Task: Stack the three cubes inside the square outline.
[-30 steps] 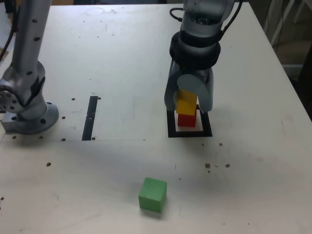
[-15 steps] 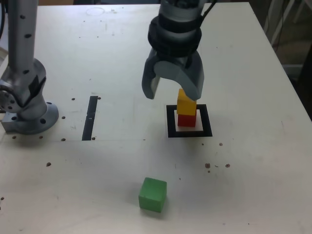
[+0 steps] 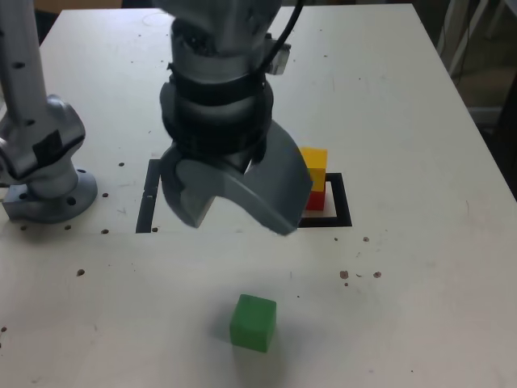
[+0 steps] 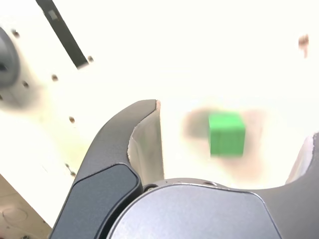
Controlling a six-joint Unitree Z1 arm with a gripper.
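In the exterior view a yellow cube (image 3: 314,166) sits on a red cube (image 3: 317,199) inside the black square outline (image 3: 341,212); the arm hides their left part. My gripper (image 3: 236,217) hangs open and empty above the table, to the left of that stack and above the green cube (image 3: 253,322), which lies alone near the front edge. The wrist view shows the green cube (image 4: 227,133) on the table below, between my spread fingers (image 4: 137,142), with the gripper (image 4: 235,121) holding nothing.
A thin black strip (image 3: 146,208) lies on the table at the exterior view's left, partly behind my gripper; it also shows in the wrist view as a strip (image 4: 62,32). The arm's grey base (image 3: 44,182) stands at the left edge. Dark specks dot the table.
The gripper opened off the yellow cube, rose, and swung left and toward the front, over the green cube. The yellow cube stays on the red one.
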